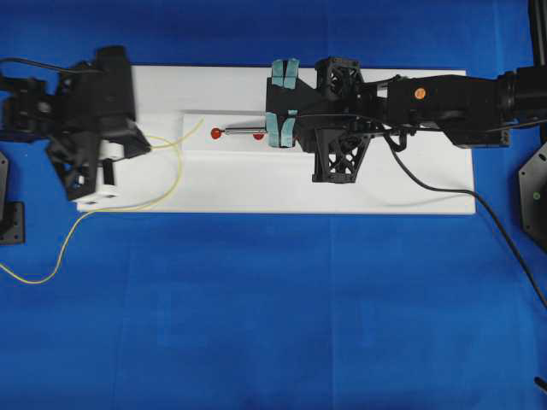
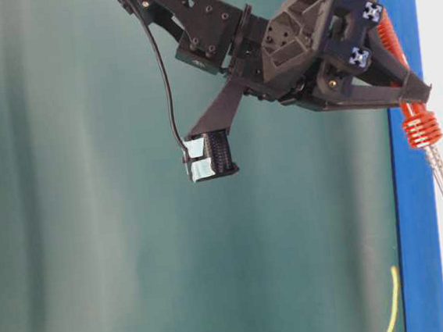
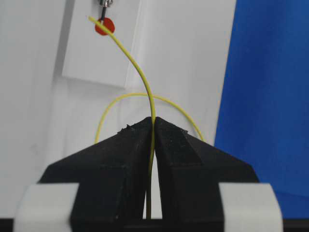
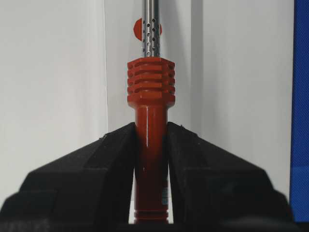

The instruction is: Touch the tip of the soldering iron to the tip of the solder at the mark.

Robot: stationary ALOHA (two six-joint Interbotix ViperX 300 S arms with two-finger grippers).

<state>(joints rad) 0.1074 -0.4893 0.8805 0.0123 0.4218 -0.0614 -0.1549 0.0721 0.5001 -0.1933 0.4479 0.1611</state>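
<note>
My right gripper (image 4: 150, 126) is shut on the orange-red handle of the soldering iron (image 4: 150, 82), which it holds slanted, tip down, over the white board. In the overhead view this gripper (image 1: 278, 131) points left, and the iron's silver shaft (image 1: 244, 132) ends right beside a red mark (image 1: 216, 132). My left gripper (image 3: 153, 120) is shut on the yellow solder (image 3: 140, 72). The solder's free end crosses the red mark (image 3: 104, 26) and ends just left of it, a little apart from the iron tip (image 3: 106, 3). The left gripper (image 1: 141, 141) is at the board's left end. The solder (image 1: 175, 166) loops behind it.
The white board (image 1: 342, 184) carries a raised white block (image 1: 235, 115) and a second red mark (image 1: 259, 136). The iron's black cord (image 1: 444, 192) trails off to the right over the blue cloth. Loose solder (image 1: 51, 273) runs off the left edge. Black mounts (image 1: 534, 192) stand at both sides.
</note>
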